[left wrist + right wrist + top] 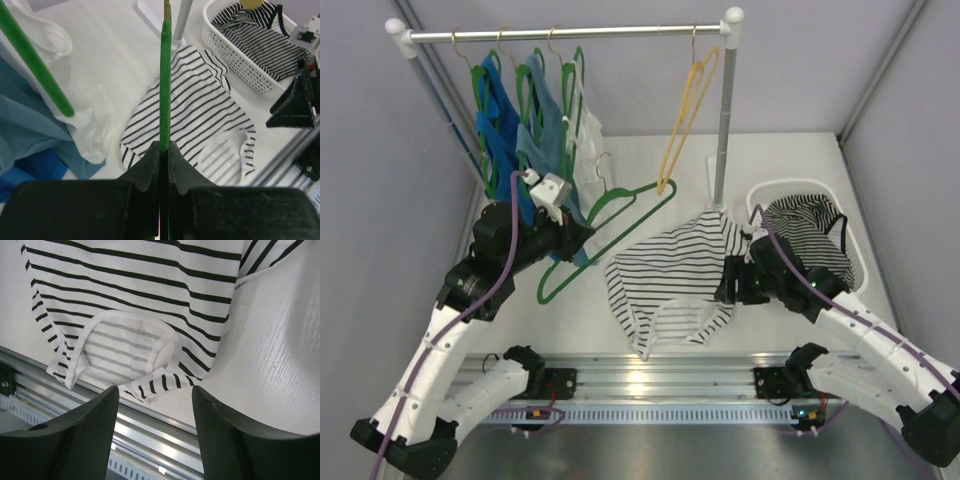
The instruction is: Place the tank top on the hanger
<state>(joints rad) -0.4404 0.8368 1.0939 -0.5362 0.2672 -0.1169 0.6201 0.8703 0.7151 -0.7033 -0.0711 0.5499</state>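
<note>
Jaws of the left gripper [165, 148] are pressed together on one straight bar of the green hanger [165, 90], which is held above the table's left half with its brassy hook [605, 165] pointing toward the rack; those of the right gripper [155, 392] stand wide apart with nothing between them, poised over the near right edge of the tank top [670, 270]. An aluminium rail [640, 385] carrying both arm bases runs along the near edge of the white table [800, 160]. The tank top lies spread and slightly rumpled on the table between the two arms, its rounded opening toward the rail; whether it touches the hanger cannot be told. Farther right, a white basket [858, 250] holds another striped garment [805, 230]. At the far side stands a clothes rack [570, 33] with a metal rod on white-capped posts; green hangers carrying blue tops [500, 120] and a plain white top [588, 135] crowd its left end, and a bare yellow hanger [685, 110] hangs near its right post. Pale grey walls [380, 150] enclose the table on three sides.
</note>
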